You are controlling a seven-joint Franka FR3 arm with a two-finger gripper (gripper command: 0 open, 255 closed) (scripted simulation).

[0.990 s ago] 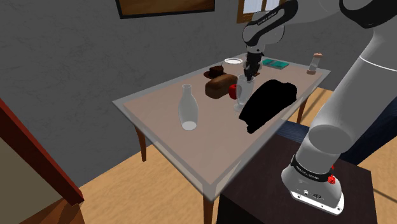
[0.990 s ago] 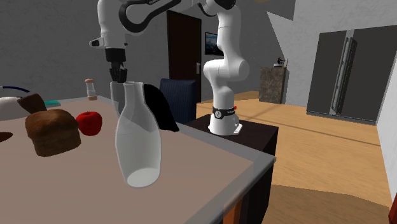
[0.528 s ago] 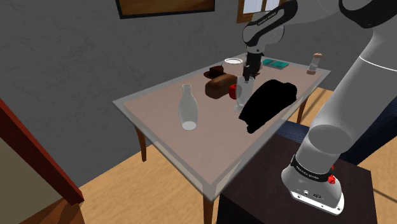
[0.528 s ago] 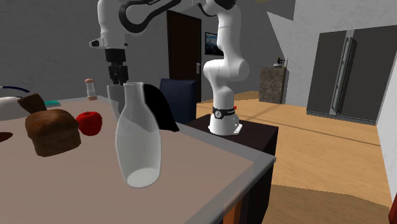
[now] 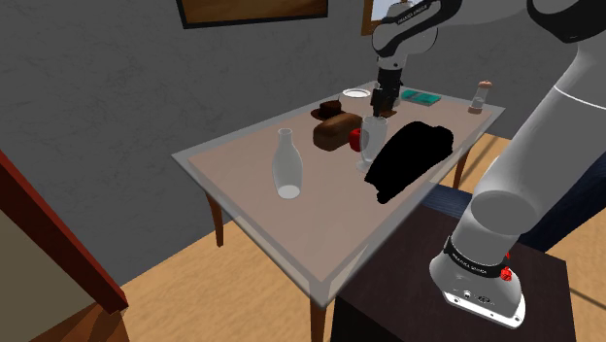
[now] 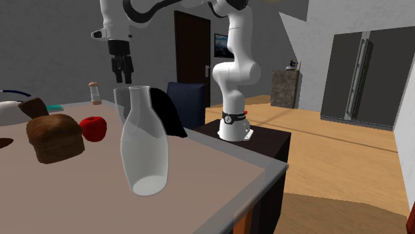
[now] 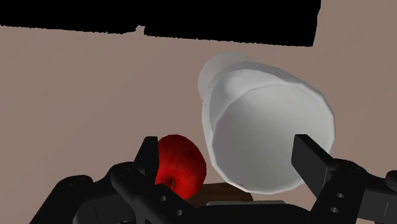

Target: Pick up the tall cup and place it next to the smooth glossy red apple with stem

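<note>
The tall clear cup [image 5: 368,141] stands upright on the table, right beside the red apple [image 5: 356,136]. My black gripper [image 5: 382,101] hangs open a little above the cup's rim and touches nothing. In the second exterior view the gripper [image 6: 123,70] is above the cup [image 6: 120,103], whose lower part is hidden behind a bottle; the apple [image 6: 94,127] lies to the cup's left. From the wrist, the cup [image 7: 267,137] stands below the spread fingers [image 7: 147,159], with the apple [image 7: 181,159] close against its side.
A brown loaf [image 5: 336,129] lies just beyond the apple. A clear bottle [image 5: 286,165] stands mid-table. A black shape [image 5: 413,155] lies beside the cup, toward the stand. A small shaker [image 5: 476,96], a teal item [image 5: 420,96] and a bowl [image 5: 356,94] sit at the far end of the grey-rimmed table [image 5: 252,209].
The fingers opened and let go of the cup, which stays standing by the apple. The gripper then rose straight up clear of the rim.
</note>
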